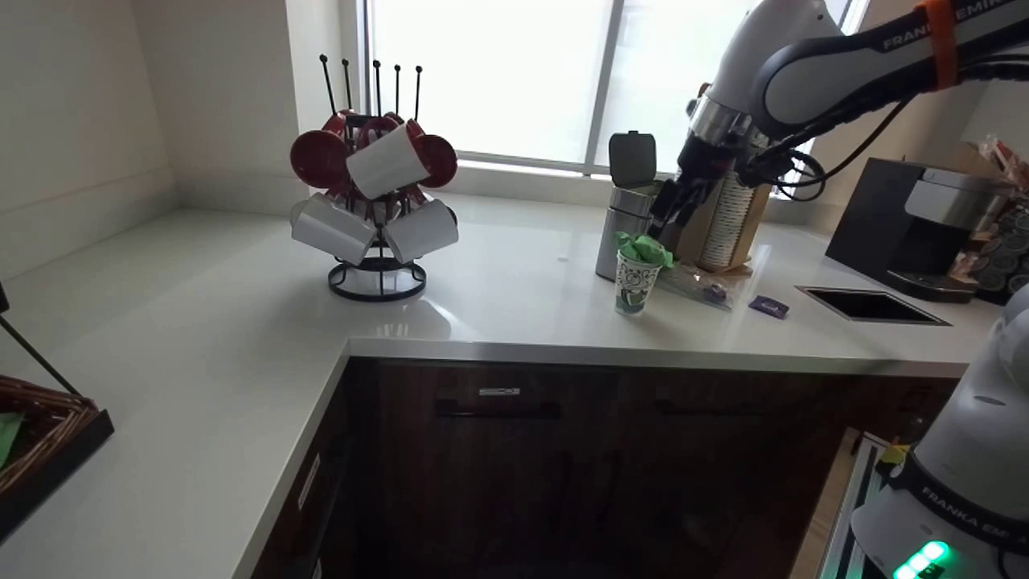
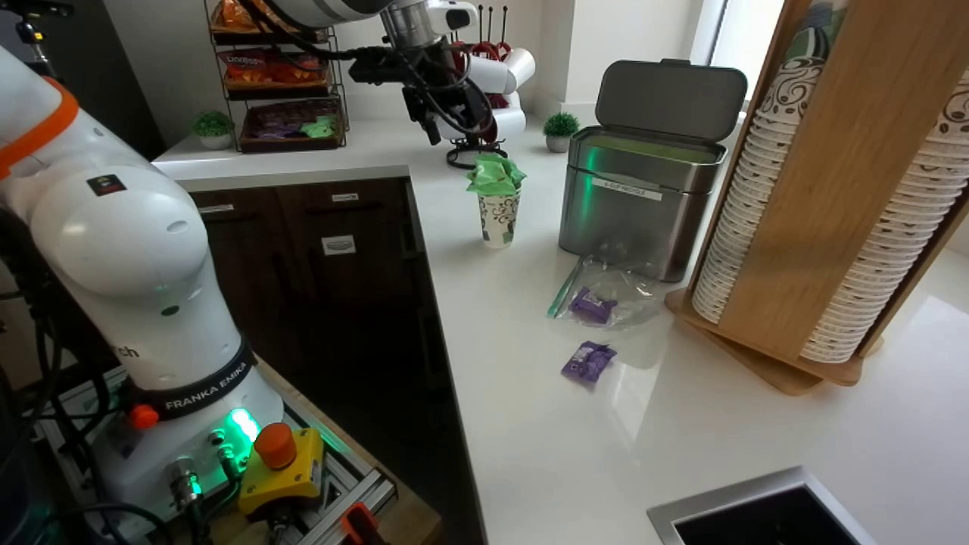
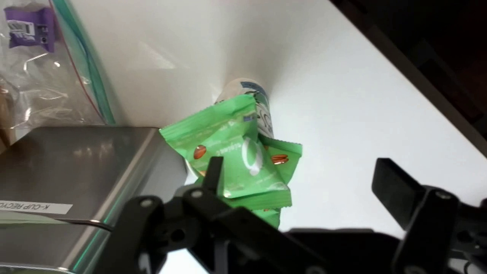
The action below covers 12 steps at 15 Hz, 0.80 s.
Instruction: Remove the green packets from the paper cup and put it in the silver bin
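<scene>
Several green packets (image 3: 243, 156) stick out of the top of the patterned paper cup (image 3: 262, 114). The cup stands upright on the counter, and the packets show in both exterior views (image 1: 643, 249) (image 2: 494, 175). The silver bin (image 2: 628, 219) stands beside the cup with its lid raised; it also shows in the wrist view (image 3: 76, 163). My gripper (image 3: 299, 167) is open and empty, above the packets. In the wrist view, one finger overlaps the packets and the other is over bare counter. I cannot tell whether a finger touches them. The cup's rim is mostly hidden.
A clear bag (image 2: 621, 295) with a purple packet lies by the bin, and a loose purple packet (image 2: 589, 362) lies nearby. A wooden cup holder (image 2: 787, 227) stands beside the bin. A mug rack (image 1: 378, 273) stands farther along. The counter edge (image 1: 514, 351) runs near the cup.
</scene>
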{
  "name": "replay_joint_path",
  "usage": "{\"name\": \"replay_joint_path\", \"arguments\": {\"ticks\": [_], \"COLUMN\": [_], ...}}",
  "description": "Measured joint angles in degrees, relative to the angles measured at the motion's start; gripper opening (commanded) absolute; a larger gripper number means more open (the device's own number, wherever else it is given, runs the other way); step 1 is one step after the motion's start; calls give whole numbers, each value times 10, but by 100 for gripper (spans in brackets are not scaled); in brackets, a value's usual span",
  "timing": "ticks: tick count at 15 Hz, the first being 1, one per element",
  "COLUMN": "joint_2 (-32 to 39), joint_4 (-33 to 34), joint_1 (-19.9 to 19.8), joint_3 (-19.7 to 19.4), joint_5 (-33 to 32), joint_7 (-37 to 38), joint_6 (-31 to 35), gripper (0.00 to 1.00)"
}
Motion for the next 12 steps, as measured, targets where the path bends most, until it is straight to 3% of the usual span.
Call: {"name": "replay_joint_path", "arguments": {"ticks": [4, 12], "joint_2": [0, 0], "joint_4": [0, 0], "joint_1": [-15, -16], "joint_3": [20, 23], "joint_5": [-49, -54], "joint_7": [41, 49], "joint_6": [5, 5], "gripper": [100, 100]}}
